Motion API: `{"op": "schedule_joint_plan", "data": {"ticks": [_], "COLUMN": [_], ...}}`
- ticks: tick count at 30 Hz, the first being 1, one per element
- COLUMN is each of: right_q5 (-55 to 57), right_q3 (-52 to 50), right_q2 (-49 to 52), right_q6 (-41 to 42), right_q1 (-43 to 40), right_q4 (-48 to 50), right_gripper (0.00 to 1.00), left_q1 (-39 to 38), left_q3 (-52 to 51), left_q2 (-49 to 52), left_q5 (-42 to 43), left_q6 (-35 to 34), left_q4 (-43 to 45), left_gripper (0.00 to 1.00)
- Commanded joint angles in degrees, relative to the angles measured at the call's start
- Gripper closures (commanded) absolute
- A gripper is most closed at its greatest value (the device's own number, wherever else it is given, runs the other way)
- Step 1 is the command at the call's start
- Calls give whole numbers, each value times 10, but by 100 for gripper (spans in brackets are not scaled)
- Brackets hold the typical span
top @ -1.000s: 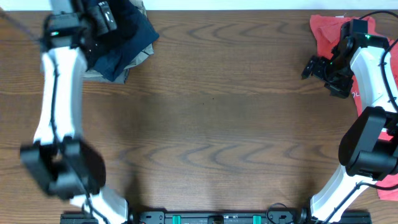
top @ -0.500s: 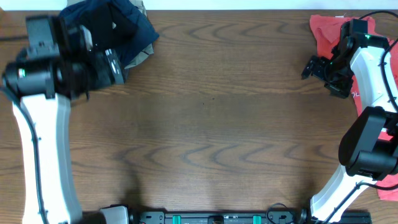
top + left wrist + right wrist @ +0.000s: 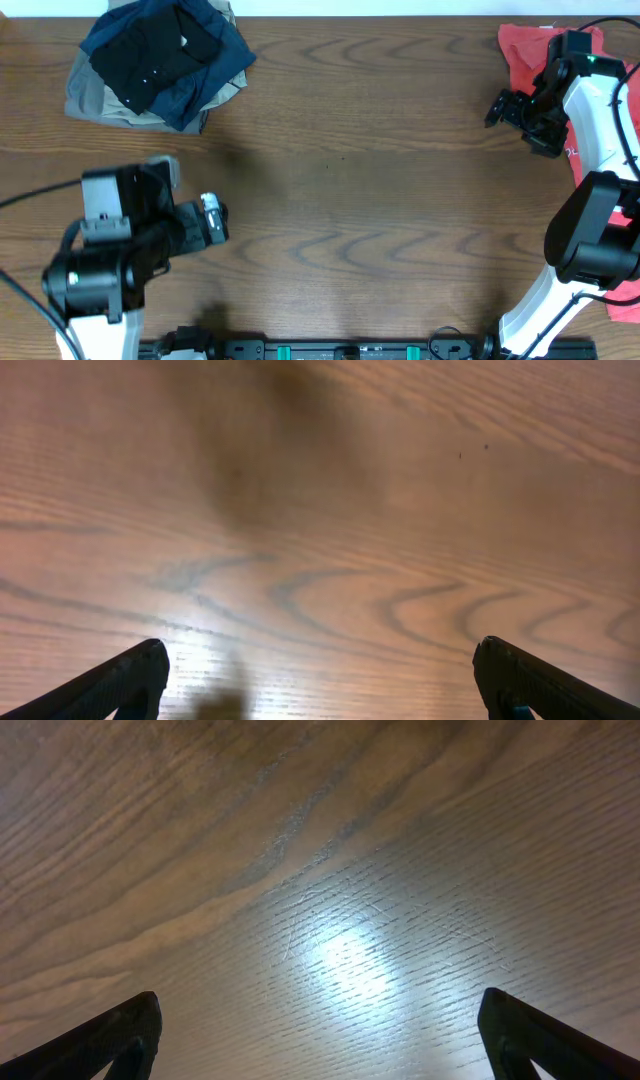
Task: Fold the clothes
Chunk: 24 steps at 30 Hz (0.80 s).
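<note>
Brown wood-grain table point(image 3: 360, 190) with a bright light glare.

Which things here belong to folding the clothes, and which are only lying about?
For the job:
dark garments
grey garment under them
red cloth

Not for the job:
wooden table
black rail at its near edge

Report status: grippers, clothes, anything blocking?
Left gripper jaws open, empty, over bare table. Right gripper same, near red cloth. Dark pile unfolded, top left. Nothing blocking.
</note>
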Motion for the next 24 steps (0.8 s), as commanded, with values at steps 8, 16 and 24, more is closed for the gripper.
{"op": "schedule_joint_plan", "data": {"ticks": [8, 16, 24], "right_q5": [6, 6, 6], "right_q3": [8, 8, 8], "right_q2": [5, 5, 5], "right_q6": [-5, -5, -5], "right_q1": [0, 0, 0], "right_q4": [0, 0, 0], "right_gripper": [1, 1, 1], "left_q1": [-2, -2, -24], "left_q3": [-10, -12, -127], "left_q2": [-17, -15, -91], "left_q5": [2, -8, 0], "left_q6": [-3, -3, 3], "left_q4": [-3, -3, 104], "left_gripper": [2, 2, 2]}}
